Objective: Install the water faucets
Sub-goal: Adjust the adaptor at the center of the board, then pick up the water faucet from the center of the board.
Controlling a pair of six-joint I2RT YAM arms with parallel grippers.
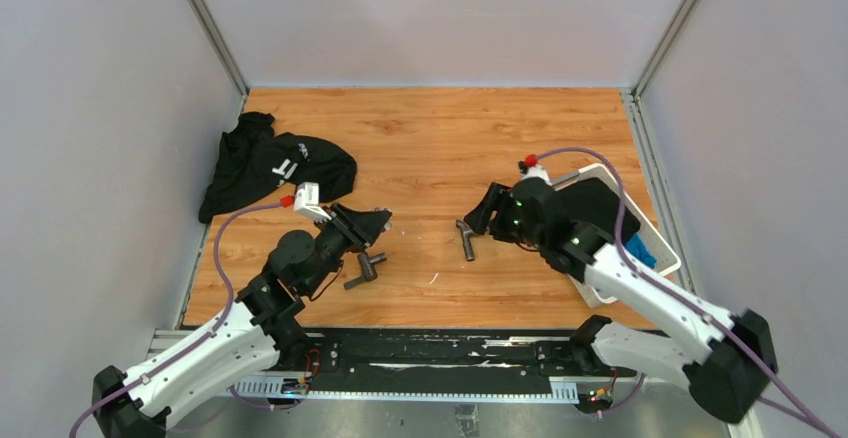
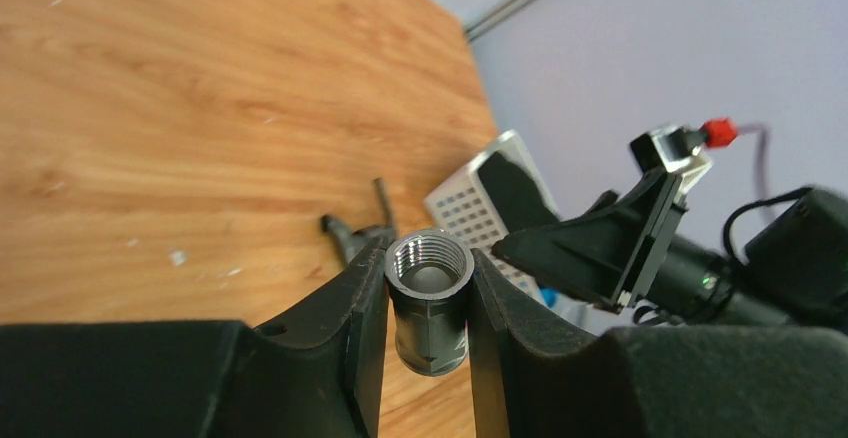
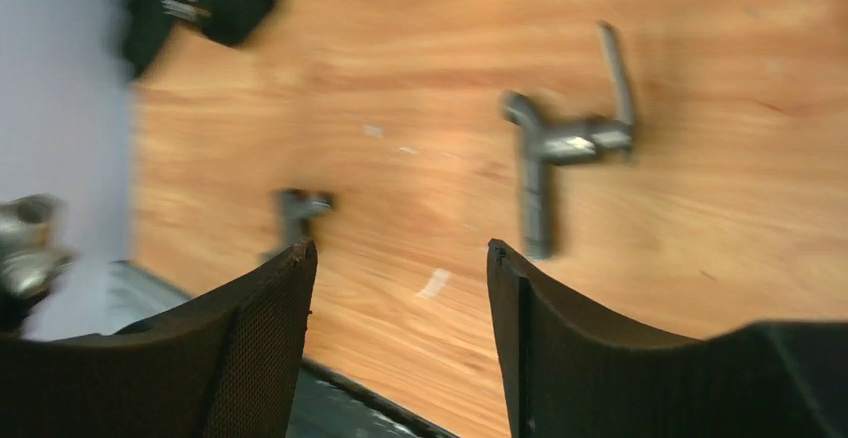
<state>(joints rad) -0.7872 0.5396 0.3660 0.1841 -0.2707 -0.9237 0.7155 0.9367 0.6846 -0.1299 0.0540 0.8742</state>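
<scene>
Your left gripper (image 2: 428, 255) pinches 1 threaded fitting (image 2: 430, 326), socket outward for mating; your right gripper (image 3: 400, 258) moves partly open above the lever faucet (image 3: 562, 146).

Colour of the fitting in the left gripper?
Dark grey metal fitting, with a silvery threaded bore. The left wrist view shows it best.

A robot lab cell: plain grey panels (image 1: 90, 108) on metal framing (image 1: 208, 23) enclose a wood-grain table (image 1: 440, 138).
</scene>
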